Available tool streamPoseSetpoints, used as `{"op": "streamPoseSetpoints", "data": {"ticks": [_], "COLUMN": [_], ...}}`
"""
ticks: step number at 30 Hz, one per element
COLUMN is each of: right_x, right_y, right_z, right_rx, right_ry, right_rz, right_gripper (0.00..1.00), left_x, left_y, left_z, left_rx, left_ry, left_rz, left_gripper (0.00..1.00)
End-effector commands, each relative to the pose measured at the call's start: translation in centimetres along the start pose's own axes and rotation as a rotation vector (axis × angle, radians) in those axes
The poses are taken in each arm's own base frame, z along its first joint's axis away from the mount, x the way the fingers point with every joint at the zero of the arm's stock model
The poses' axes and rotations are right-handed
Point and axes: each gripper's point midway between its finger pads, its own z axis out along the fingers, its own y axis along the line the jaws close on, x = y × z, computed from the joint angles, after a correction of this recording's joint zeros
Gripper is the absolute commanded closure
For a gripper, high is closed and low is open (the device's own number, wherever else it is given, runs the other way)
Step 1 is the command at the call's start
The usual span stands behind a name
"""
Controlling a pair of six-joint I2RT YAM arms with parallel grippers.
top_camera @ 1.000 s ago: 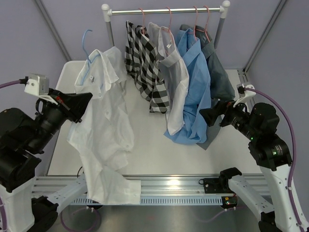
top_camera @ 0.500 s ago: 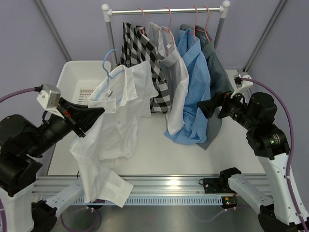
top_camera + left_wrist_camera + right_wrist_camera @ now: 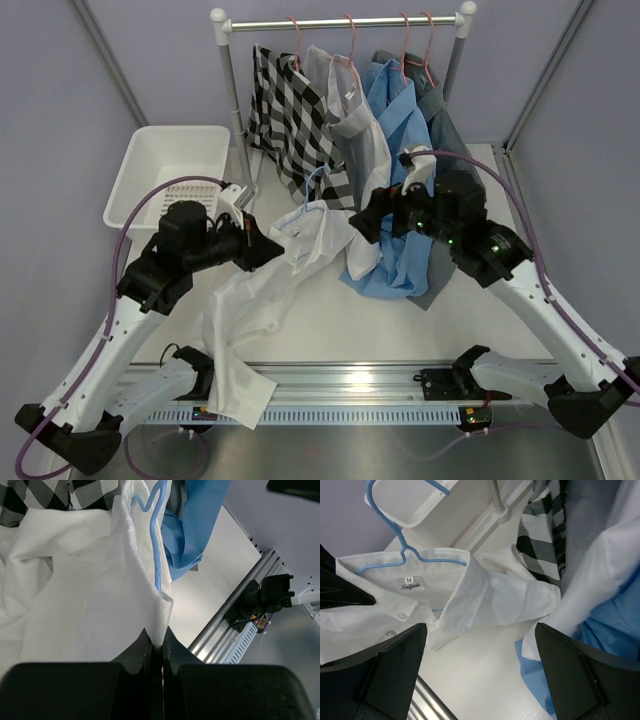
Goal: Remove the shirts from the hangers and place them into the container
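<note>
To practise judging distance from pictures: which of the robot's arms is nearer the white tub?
Left. The left arm is right by the tub, at its near edge, jaws shut on the white shirt. The right arm is far across, jaws open by the hanging shirts.

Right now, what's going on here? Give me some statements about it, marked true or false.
1. The left tool is shut on the white shirt. True.
2. That shirt's hanger is pink. False: it is light blue.
3. The right tool grips a blue shirt. False: it is open and holds nothing.
4. Four shirts hang on the rail. True.
5. The container already holds a shirt. False: no shirt shows in it.
</note>
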Motion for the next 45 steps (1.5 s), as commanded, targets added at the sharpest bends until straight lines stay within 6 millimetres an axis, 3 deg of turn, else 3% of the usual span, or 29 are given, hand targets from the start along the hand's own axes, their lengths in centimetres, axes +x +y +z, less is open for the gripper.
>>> {"op": "streamPoseSetpoints", "data": {"ticks": [1,2,6,8,13,17,20,31,41,45], "right_x": [-0.8,-1.3,0.0,0.1,-1.7,-3.1,-4.0,-5.9,-4.3,-4.5], "right_y": [2.3,2.8,4.6,5.3,8.6,10.1,10.4,10.9,10.9,10.6], "right_z": [2.7,3.4,6.7,7.3,6.5,5.6,5.3,7.2,9.3,9.4], "right_rx": [-0.008,-0.014,-0.034,-0.027,-0.103,-0.125,-0.138,-0.125,-0.122,-0.109], "right_ry": [-0.059,-0.091,-0.069,-0.072,-0.155,-0.215,-0.254,-0.299,-0.250,-0.275], "right_rz": [0.005,0.018,0.088,0.086,-0.009,-0.057,-0.053,-0.078,-0.075,-0.074], "right_gripper": [0.00,0.01,0.04,0.07,0.12,0.14,0.17,0.28,0.52,0.72], "left_x": [-3.7,-3.6,-3.0,-2.7,-2.0,-1.9,-2.2,-2.4,-3.0,-3.1], "left_y": [-3.1,-3.1,-3.0,-2.9,-2.4,-2.1,-2.3,-3.2,-3.7,-3.7], "left_z": [-1.3,-1.3,-1.5,-1.7,-1.3,-0.9,-0.9,-1.1,-1.6,-1.7], "left_rx": [0.126,0.127,0.125,0.125,0.109,0.104,0.110,0.154,0.164,0.161], "left_ry": [-0.184,-0.187,-0.188,-0.189,-0.178,-0.165,-0.163,-0.156,-0.173,-0.182], "left_rz": [0.086,0.086,0.094,0.099,0.086,0.080,0.079,0.090,0.109,0.119], "left_gripper": [1.00,1.00,1.00,1.00,1.00,1.00,1.00,1.00,1.00,1.00]}}
